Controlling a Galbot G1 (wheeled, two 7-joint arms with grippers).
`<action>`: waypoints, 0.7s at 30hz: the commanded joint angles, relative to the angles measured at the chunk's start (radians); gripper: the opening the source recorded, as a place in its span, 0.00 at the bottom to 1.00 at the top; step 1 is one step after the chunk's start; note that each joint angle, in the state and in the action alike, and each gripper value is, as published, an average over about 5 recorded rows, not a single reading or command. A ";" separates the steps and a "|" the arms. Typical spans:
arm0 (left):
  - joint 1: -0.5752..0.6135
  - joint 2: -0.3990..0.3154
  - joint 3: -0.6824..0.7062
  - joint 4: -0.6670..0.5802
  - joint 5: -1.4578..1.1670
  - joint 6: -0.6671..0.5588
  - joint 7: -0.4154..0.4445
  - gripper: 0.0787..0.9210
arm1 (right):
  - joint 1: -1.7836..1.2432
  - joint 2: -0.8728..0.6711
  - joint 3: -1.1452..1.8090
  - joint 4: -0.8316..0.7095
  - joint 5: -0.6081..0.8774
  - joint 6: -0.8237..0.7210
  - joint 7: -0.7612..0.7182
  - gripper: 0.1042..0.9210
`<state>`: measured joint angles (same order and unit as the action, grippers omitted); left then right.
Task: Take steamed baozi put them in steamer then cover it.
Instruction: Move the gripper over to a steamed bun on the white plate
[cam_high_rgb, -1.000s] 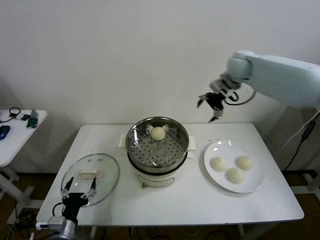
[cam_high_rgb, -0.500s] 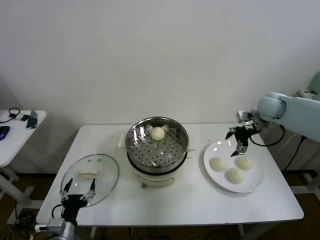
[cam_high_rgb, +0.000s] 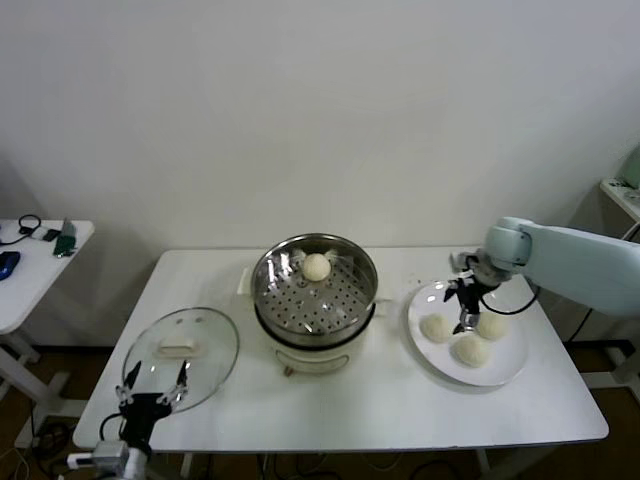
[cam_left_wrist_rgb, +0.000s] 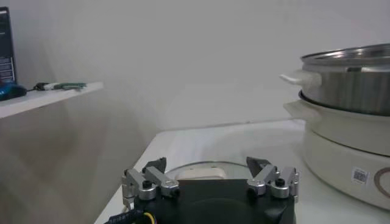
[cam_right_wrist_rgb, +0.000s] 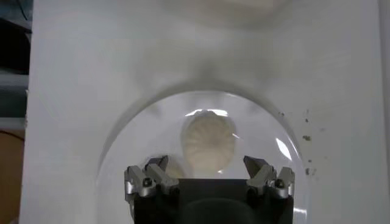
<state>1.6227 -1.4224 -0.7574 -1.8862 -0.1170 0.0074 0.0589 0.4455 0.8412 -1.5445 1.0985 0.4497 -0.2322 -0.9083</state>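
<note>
Baozi (cam_high_rgb: 316, 266) number one sits in the steamer (cam_high_rgb: 314, 284); three wait on the plate (cam_high_rgb: 505, 368) right of it. Right gripper (cam_high_rgb: 465, 305) has swung down from above onto that plate, fingers wide and empty, so a second pick looks next. Left gripper (cam_high_rgb: 149, 388) idles wide open by the cover (cam_high_rgb: 181, 356), left of the steamer.

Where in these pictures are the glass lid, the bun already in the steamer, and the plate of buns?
glass lid (cam_high_rgb: 180, 345): head view, on the clear glass beside its handle.
bun in the steamer (cam_high_rgb: 316, 266): head view, on the top of the dome.
plate (cam_high_rgb: 510, 368): head view, on the bare white rim.
</note>
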 joint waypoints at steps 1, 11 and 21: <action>0.000 0.002 0.003 0.007 0.003 -0.003 -0.001 0.88 | -0.109 0.063 0.055 -0.090 -0.077 -0.016 0.025 0.88; 0.004 0.006 0.001 0.003 0.003 -0.006 -0.001 0.88 | -0.150 0.086 0.092 -0.125 -0.082 -0.013 0.029 0.86; 0.007 0.000 -0.001 -0.008 0.004 -0.004 -0.004 0.88 | -0.127 0.074 0.114 -0.117 -0.084 0.000 0.020 0.73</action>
<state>1.6287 -1.4191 -0.7578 -1.8915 -0.1141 0.0023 0.0560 0.3199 0.9091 -1.4490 0.9939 0.3764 -0.2327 -0.8883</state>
